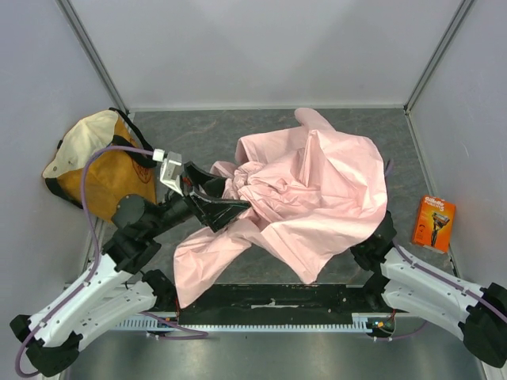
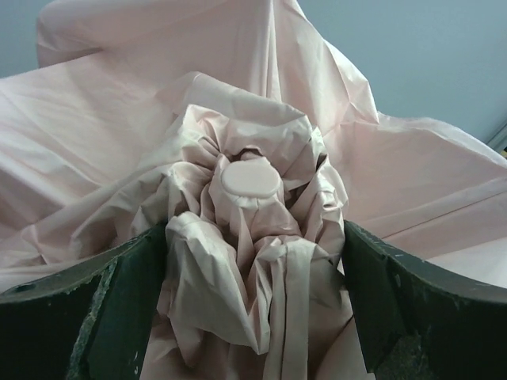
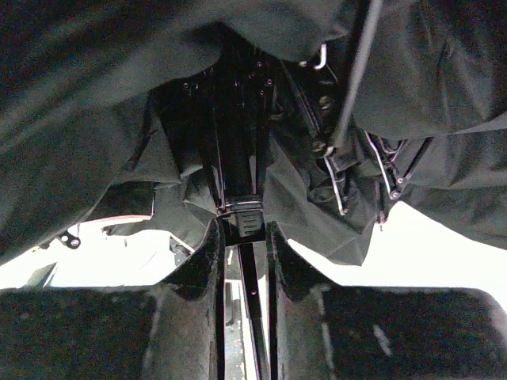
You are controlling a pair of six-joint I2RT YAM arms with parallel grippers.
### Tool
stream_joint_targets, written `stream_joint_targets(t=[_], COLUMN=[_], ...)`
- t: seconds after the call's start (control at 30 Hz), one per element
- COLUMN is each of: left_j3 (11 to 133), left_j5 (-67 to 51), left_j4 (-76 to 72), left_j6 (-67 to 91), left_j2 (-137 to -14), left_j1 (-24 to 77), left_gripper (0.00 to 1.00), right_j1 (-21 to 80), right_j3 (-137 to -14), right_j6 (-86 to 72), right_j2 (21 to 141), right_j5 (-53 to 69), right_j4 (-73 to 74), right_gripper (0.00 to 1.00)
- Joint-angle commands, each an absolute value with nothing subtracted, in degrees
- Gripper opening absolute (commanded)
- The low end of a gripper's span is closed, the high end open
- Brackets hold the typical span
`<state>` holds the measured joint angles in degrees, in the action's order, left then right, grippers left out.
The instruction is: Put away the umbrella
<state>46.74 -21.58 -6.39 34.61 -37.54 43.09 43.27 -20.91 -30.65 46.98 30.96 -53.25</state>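
Observation:
The umbrella [image 1: 309, 190] is held half-spread above the table, its pale pink canopy crumpled and draped over my right arm [image 1: 420, 285]. My left gripper [image 1: 236, 194] is open, and its dark fingers straddle the bunched fabric at the canopy's top. In the left wrist view a round pink cap [image 2: 249, 178] sits just beyond that gripper [image 2: 253, 237], with folds of cloth between the jaws. The canopy hides my right gripper in the top view. From underneath, the right gripper [image 3: 243, 237] is shut on the umbrella's black shaft [image 3: 242, 158], with metal ribs [image 3: 341, 190] beside it.
An orange-and-cream tote bag [image 1: 95, 170] stands at the back left against the wall. A boxed orange razor pack [image 1: 433, 223] lies at the right edge. A black strip [image 1: 269, 299] runs along the near edge between the arm bases. Grey walls enclose the table.

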Motion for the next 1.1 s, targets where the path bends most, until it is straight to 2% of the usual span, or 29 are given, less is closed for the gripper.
stream_joint_targets(t=[0.0,0.27,0.37,0.43,0.57,0.7,0.77,0.8,0.97,1.0,1.07], left_j3=[41.84,43.15,44.91,45.26,46.49,48.95,49.48,49.22,44.74,44.48,44.12], left_j5=[-23.46,-25.4,-27.77,-27.86,-27.16,-29.08,-29.53,-29.44,-23.92,-21.91,-18.65], left_j4=[-25.19,-39.71,-40.25,-40.43,-40.52,-40.96,-40.87,-41.3,-43.6,-42.38,-40.17], left_j6=[39.37,44.12,44.91,45.26,45.44,45.44,45.88,46.23,48.69,49.13,50.09], left_j2=[-40.51,-48.59,-51.14,-51.94,-54.05,-56.33,-56.78,-56.52,-52.57,-51.6,-49.75], left_j1=[43.07,43.07,43.16,43.42,43.59,43.94,44.38,44.56,44.47,44.56,44.56], left_gripper=[0.93,0.93,0.93,0.89,0.69,0.23,0.05,0.02,0.02,0.02,0.02], right_j1=[43.15,43.15,43.15,43.15,43.33,43.42,43.42,43.42,43.42,43.5,43.94], right_j3=[-25.31,-25.49,-26.28,-27.42,-29.09,-29.53,-29.44,-29.53,-27.52,-26.38,-24.88], right_j6=[-32.43,-33.4,-32.26,-31.38,-30.24,-27.6,-27.6,-27.6,-29.0,-29.79,-30.58], right_j2=[49.21,52.38,51.77,51.68,51.68,50.19,49.75,49.66,49.66,49.22,48.87], right_j5=[30.49,34.1,34.1,34.71,35.86,34.37,33.05,32.52,27.44,24.99,22.24], right_j4=[-61.78,-62.5,-58.82,-56.17,-52.84,-48.78,-48.17,-47.99,-48.59,-49.3,-50.18], right_gripper=[0.0,0.0,0.0,0.0,0.0,0.0,0.0,0.0,0.0,0.07,0.31])
